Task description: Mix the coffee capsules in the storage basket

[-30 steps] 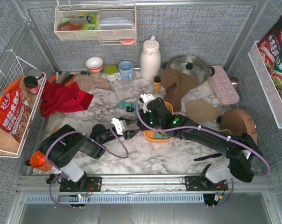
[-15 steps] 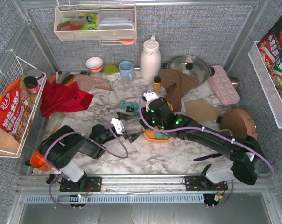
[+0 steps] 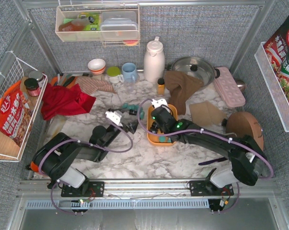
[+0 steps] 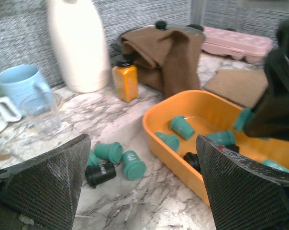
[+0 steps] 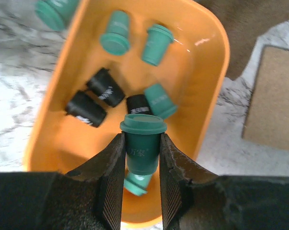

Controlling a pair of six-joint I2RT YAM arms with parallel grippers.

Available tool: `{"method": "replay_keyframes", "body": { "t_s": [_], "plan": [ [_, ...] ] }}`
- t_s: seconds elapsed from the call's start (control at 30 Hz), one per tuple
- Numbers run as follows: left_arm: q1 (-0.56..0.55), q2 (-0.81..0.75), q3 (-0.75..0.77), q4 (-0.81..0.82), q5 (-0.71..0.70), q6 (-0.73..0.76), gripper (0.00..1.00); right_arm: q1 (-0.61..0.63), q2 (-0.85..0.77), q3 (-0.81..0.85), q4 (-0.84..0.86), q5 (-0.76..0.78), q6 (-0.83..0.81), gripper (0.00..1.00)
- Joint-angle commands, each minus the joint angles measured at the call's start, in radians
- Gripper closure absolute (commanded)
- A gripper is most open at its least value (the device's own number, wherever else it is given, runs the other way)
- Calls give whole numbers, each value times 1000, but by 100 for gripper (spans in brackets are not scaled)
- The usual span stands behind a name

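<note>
Basket (image 5: 215,43): orange, on the marble surface (image 3: 135,163) mid-scene, just in front of a brown cloth (image 4: 166,52)
In basket: capsules (image 5: 156,44) lying on their sides, three teal and three black in plain sight, and one more teal partly hidden under the right hand
Right hand (image 5: 142,143): over the basket's middle, fingers narrow and clamped on a teal capsule (image 5: 142,125), its rim pointing away from the wrist
Left hand (image 3: 127,125): spread wide, holding nothing, well above the surface left of the basket
Loose capsules (image 4: 131,164): a few teal and one black on the surface, near the basket's left wall
Glass (image 4: 41,112): clear, upright, beside a blue mug (image 4: 17,86); the mug's contents cannot be seen
Wire rack (image 3: 20,62): on the left wall, holding a red bag (image 3: 10,115) and a jar (image 3: 32,86)
</note>
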Motion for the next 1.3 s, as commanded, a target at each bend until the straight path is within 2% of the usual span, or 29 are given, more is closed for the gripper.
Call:
{"method": "replay_keyframes", "body": {
  "t_s": [0.0,0.1,0.2,0.27,0.43,0.57,0.83,1.13,1.27],
  "plan": [
    [9,-33,60,-192,-200,-64,1,-24,37,-20,41,97,-48,82],
    [16,-45,128,-393,-264,-103,1,-52,71,-26,109,98,-73,81],
    [20,-29,184,-505,-311,-127,1,-88,111,-22,161,78,-88,79],
    [23,-9,213,-560,-332,-136,1,-113,138,-12,180,53,-91,72],
    [38,43,299,-695,-377,-168,1,-130,175,21,160,29,-86,44],
    [55,74,351,-778,-400,-202,1,-131,143,0,157,4,-64,35],
    [72,165,467,-919,-403,-193,1,-130,57,-64,138,-42,-22,32],
    [84,187,508,-966,-342,-200,9,-132,-26,-97,110,-65,-13,32],
    [85,192,528,-982,-352,-185,6,-131,-52,-96,112,-82,-12,32]
  ]
}}
